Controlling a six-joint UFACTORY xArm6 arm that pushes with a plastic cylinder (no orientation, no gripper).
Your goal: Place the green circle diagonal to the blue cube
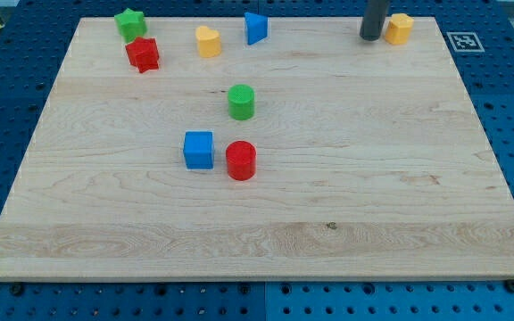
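The small green circle block (241,102), a short cylinder, stands upright on its flat end near the middle of the pale wooden board (373,196), a little toward the view's top. Its axis runs straight up from the board, and being round, it shows no facing direction. Down and to the view's left of it sits the blue cube (199,150), apart from it with bare wood between them. Just beside the cube on the view's right, close but whether touching I cannot tell, stands a red cylinder block (241,160), almost directly below the green circle in the view.

Out to the top edge now: a green star-shaped block (130,23) at the view's top left, with a red star-shaped block (142,54) just below it. Next along, a yellow block with a rounded top (208,41), then a blue wedge-like block (255,28).

Over at the view's top right, my tip (370,37), the lower end of the dark rod, is down on the board just to the left of a yellow block (400,28), well apart from the green circle and the blue cube. It is a plain rod with nothing to spread or pinch.

The board lies on a blue perforated table (507,98).
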